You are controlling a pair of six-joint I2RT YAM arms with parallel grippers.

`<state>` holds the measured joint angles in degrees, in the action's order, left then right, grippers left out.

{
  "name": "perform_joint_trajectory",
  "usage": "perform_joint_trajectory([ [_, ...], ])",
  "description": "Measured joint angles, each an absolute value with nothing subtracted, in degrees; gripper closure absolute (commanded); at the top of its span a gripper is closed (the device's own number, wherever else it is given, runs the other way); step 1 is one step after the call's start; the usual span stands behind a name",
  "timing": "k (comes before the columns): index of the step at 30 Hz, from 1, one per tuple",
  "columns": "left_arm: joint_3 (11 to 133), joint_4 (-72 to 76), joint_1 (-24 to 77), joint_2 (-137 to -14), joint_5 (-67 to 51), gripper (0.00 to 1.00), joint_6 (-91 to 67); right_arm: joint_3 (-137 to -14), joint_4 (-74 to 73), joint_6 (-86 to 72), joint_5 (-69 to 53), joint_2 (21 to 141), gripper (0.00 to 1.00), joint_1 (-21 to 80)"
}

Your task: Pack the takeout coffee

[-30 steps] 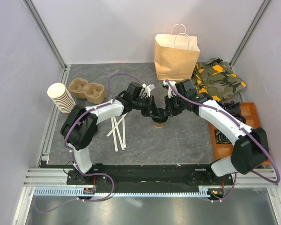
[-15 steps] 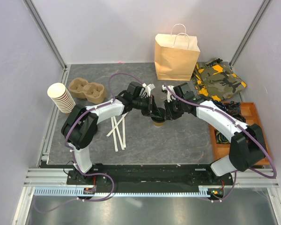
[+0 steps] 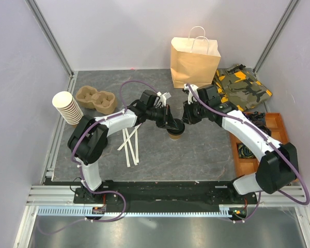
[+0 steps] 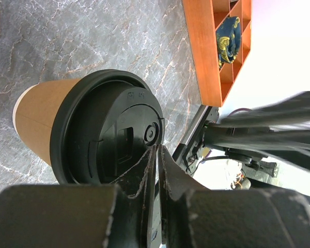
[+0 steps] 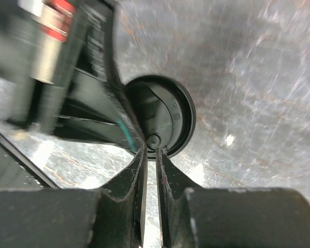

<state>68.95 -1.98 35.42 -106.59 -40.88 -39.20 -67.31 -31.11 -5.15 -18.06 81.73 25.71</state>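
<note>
The takeout coffee [image 3: 176, 134], a small brown paper cup with a black lid, stands upright mid-table. In the left wrist view the cup [image 4: 39, 116] is left of centre and my left gripper [image 4: 158, 147] is shut, its tips pressed on the lid beside the small round button. From above, the left gripper [image 3: 171, 124] reaches the lid from the left. My right gripper [image 3: 185, 119] hovers just right of the cup. In the right wrist view its jaws [image 5: 150, 147] leave only a thin slit, with nothing between them, over the lid [image 5: 170, 116].
A brown paper bag [image 3: 194, 64] stands upright at the back. A stack of cups [image 3: 67, 107] and a pulp cup carrier [image 3: 96, 99] sit far left. White straws [image 3: 130, 144] lie near the left arm. Camouflage cloth [image 3: 242, 88] and an orange tray [image 3: 275, 124] lie on the right.
My right gripper has drawn slightly up and back from the lid. The left gripper and the cup have stayed put.
</note>
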Motion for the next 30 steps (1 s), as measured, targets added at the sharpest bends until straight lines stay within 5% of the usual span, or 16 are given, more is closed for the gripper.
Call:
perform_joint_trajectory([
  [13, 69.23, -1.98, 34.79, -107.22, -42.02, 0.88, -39.2, -59.33, -28.4, -5.52, -16.43, 84.38, 0.82, 27.42],
  [30, 69.49, -3.75, 34.74, -102.15, -41.45, 0.78, -38.17, -68.95, -28.64, -9.06, -26.09, 86.13, 0.76, 23.0],
])
